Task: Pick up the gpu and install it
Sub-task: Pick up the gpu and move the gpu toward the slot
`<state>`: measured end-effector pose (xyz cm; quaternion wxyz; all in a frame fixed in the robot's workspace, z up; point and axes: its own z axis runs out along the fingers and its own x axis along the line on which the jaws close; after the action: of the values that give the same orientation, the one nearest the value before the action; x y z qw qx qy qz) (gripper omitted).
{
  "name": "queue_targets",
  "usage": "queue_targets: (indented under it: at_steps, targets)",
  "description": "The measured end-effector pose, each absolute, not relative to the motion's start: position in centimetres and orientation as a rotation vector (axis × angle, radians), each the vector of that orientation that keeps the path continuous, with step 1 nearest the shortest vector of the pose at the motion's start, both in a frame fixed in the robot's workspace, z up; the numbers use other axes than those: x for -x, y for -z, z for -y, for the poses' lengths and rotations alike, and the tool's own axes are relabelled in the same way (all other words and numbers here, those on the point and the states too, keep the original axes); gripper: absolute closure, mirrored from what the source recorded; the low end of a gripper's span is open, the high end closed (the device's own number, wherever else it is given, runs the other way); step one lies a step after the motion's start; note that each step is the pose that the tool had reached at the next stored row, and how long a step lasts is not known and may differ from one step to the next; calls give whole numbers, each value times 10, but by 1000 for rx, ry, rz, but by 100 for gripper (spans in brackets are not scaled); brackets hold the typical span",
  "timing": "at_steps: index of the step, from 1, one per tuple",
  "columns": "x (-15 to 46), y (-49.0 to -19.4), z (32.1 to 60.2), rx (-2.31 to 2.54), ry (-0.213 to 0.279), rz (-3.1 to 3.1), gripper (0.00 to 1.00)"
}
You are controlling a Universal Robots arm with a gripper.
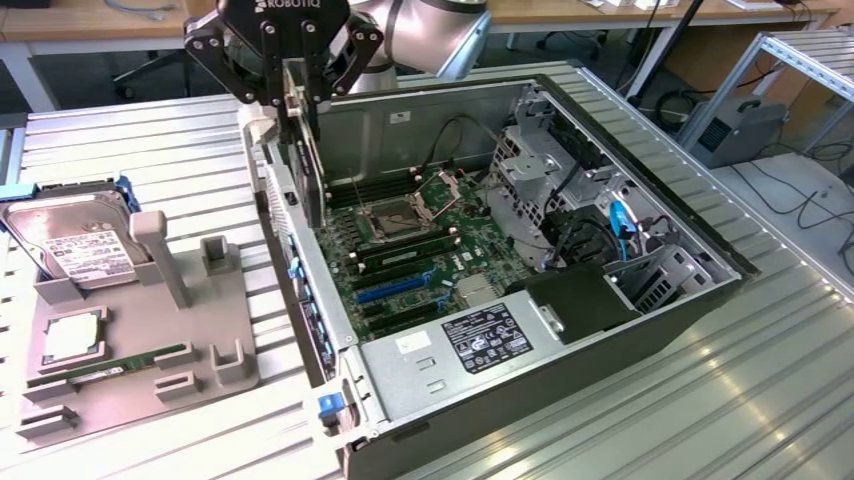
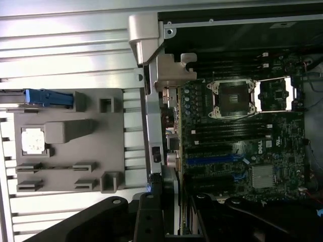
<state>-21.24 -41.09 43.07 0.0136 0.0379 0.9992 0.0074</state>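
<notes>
Gpu (image 1: 310, 150) is what you are handling: a thin, flat, dark expansion card, seen edge-on like a blade. Judge it light and stiff but fragile. The board will not bend safely, and its faces carry parts that should not be squeezed. The best hold is probably across the flat faces near the top edge, away from the contact edge and the bracket end.

That is how the black two-fingered hand (image 1: 302, 95) has it. The fingers stand partly closed, clamped on the gpu's upper edge from both sides, and the card hangs upright below them.

The gpu hangs at the open dark grey computer case (image 1: 721, 262), just inside its wall on the exterior view's left. Its lower end reaches down toward the edge of the green motherboard (image 1: 400, 262). You cannot tell from these views whether that edge touches anything, and it does not look seated in a slot.

On the ribbed aluminium bench (image 1: 160, 140), the grey moulded parts holder (image 1: 174, 360) sits beside the case, well apart from the hand, with the silver hard drive (image 1: 74, 245) standing in it.
</notes>
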Motion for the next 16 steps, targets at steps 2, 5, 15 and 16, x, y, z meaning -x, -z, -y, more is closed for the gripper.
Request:
queue_targets:
  at_steps: [2,5,15,16]
  targets:
    - [211,-431,411,-118,-23,-3112,73]
    - [210,-430,411,-118,-23,-3112,73]
    - [204,-430,411,-118,-23,-3112,73]
    - [203,-430,411,-118,-23,-3112,73]
